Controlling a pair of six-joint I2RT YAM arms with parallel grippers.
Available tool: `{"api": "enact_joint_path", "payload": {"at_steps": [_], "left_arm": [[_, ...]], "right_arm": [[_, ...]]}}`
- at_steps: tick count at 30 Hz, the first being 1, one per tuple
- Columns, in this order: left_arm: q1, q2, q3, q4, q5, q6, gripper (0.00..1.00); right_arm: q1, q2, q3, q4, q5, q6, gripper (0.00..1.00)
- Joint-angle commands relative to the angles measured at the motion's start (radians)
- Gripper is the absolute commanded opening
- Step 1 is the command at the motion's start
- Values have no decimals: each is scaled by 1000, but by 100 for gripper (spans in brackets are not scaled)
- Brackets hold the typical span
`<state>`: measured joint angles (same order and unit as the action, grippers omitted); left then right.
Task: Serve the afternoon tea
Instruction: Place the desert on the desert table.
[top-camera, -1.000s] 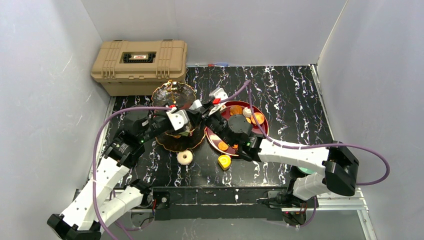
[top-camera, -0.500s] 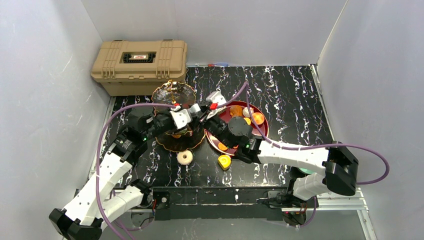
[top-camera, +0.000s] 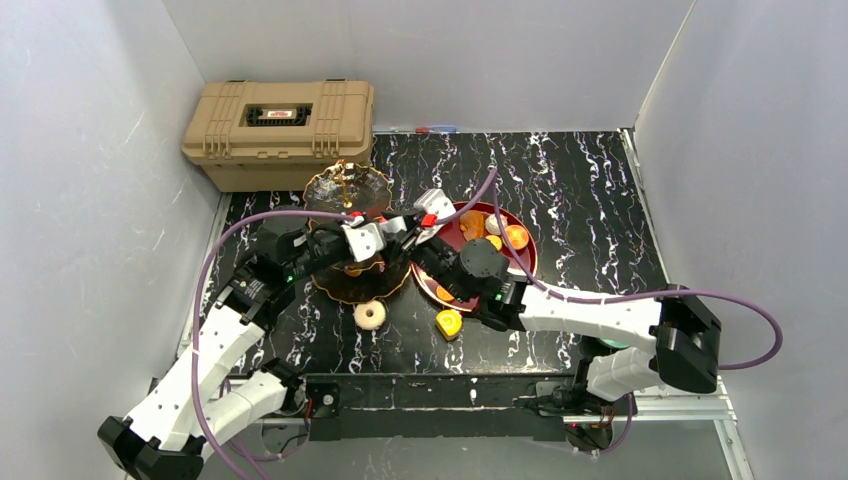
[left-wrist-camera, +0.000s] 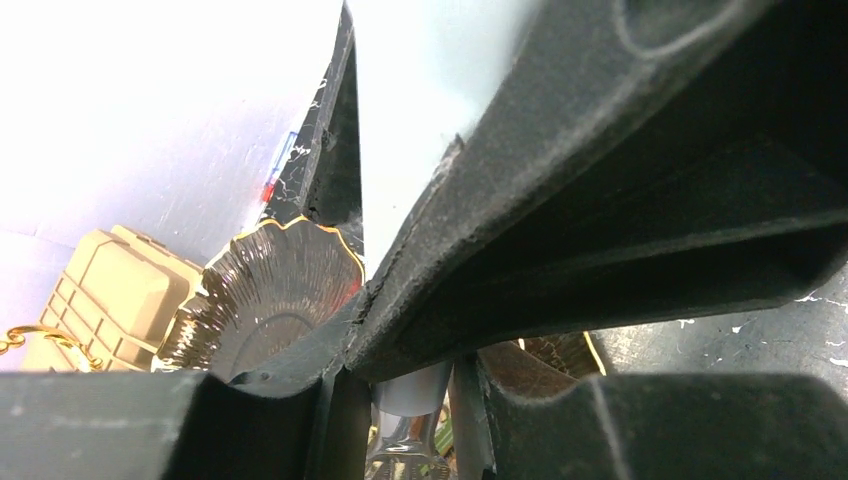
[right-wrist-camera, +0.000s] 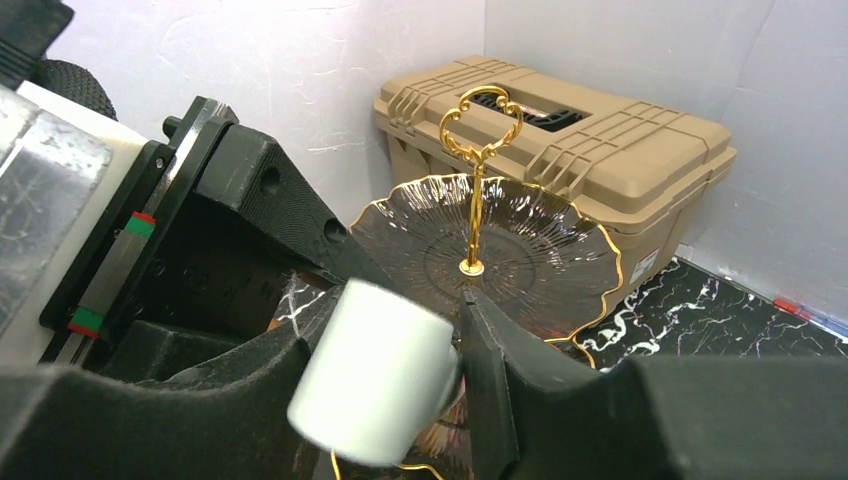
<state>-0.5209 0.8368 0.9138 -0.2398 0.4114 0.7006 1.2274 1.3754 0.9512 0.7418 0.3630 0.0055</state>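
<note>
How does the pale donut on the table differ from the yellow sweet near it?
The donut is cream-coloured and a ring with a hole; the yellow sweet is yellow-orange and solid. The donut lies beside the tiered stand, the yellow sweet beside the red tray. Both rest on the black table, outside any dish.

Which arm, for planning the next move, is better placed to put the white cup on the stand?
Probably left: the left gripper holds the white cup near the stand; the right gripper is letting go of it.
</note>
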Motion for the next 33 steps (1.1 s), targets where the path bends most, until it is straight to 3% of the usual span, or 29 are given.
{"api": "enact_joint_path", "payload": {"at_steps": [1, 7, 15, 25, 33], "left_arm": [[1, -13, 19, 10, 8, 17, 24], [1, -36, 9, -48, 21, 33, 16], [1, -44, 0, -35, 16, 57, 7], [1, -70, 26, 4, 107, 12, 6], [-38, -70, 35, 16, 173, -65, 6]], "right_arm": [[21, -49, -13, 28, -13, -3, 53], [23, -64, -28, -11, -16, -3, 67], [23, -86, -39, -28, -2, -16, 67], [23, -116, -24, -89, -2, -45, 71], [25, -139, -19, -111, 18, 47, 77]]}}
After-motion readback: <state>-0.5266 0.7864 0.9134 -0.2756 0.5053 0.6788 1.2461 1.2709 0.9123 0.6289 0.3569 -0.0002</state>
